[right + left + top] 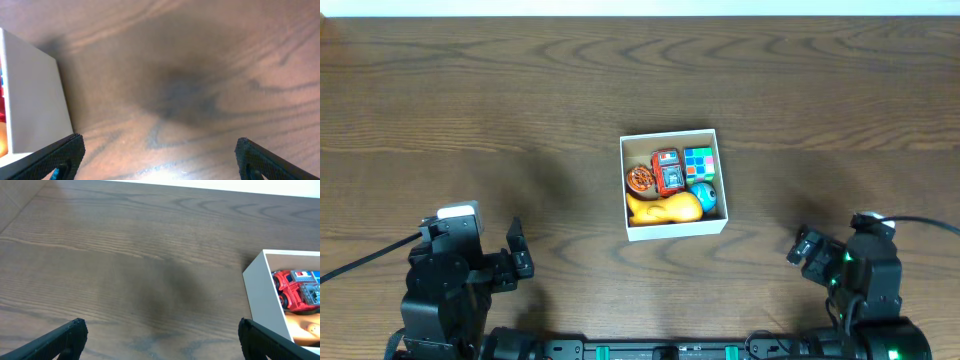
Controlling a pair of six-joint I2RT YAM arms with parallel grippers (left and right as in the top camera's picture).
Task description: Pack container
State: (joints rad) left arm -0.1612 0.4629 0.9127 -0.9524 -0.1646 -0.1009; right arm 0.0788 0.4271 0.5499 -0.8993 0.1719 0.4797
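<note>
The container (672, 231) is a small white cardboard box at the middle of the table. It holds a red toy truck (668, 171), a colour cube (699, 162), a blue ball (705, 196), a yellow toy (662, 208) and an orange round toy (639, 180). My left gripper (517, 260) is open and empty, well left of the box. In the left wrist view its fingers (160, 340) frame bare wood, with the box wall (262, 297) and truck (297, 290) at right. My right gripper (804, 247) is open and empty, right of the box; its fingers (159, 160) frame bare wood beside the box wall (35, 107).
The dark wooden table (470, 100) stretches around the box. Its far edge (640, 8) runs along the top of the overhead view. The arm bases sit at the near edge.
</note>
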